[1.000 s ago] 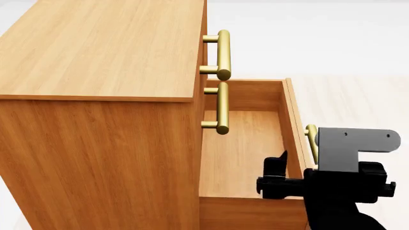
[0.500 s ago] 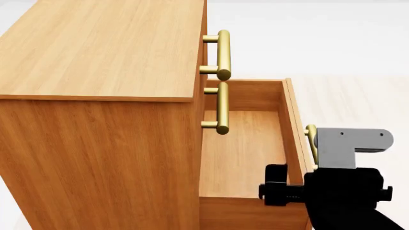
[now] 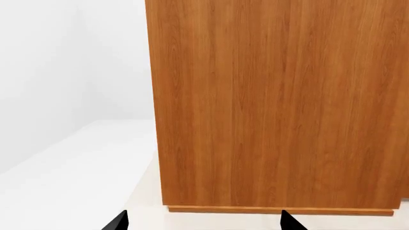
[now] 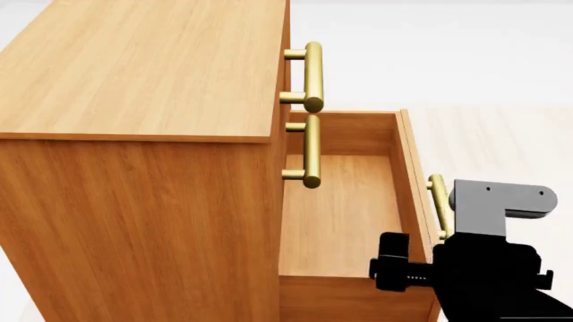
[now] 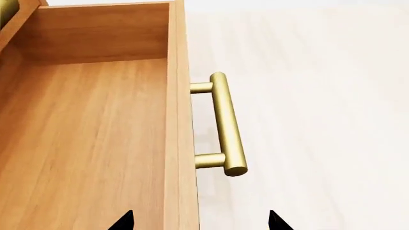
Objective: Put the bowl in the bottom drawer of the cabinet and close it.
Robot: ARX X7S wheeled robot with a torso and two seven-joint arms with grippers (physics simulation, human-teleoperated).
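Note:
The cabinet fills the left of the head view, and its plain side panel fills the left wrist view. The bottom drawer is pulled out and its bare wood floor holds nothing. Its brass handle sticks out from the front wall. My right gripper is open, hovering above that front wall near the handle, one fingertip over the drawer's inside. My left gripper is open and empty, facing the cabinet's side. The bowl is out of view.
Two brass handles of the upper drawers overhang the open drawer. Pale floor lies beyond the drawer front. A white floor runs beside the cabinet's base.
In the head view my right gripper has shifted slightly down and to the right, beside the drawer's front wall. The drawer and cabinet have not moved.

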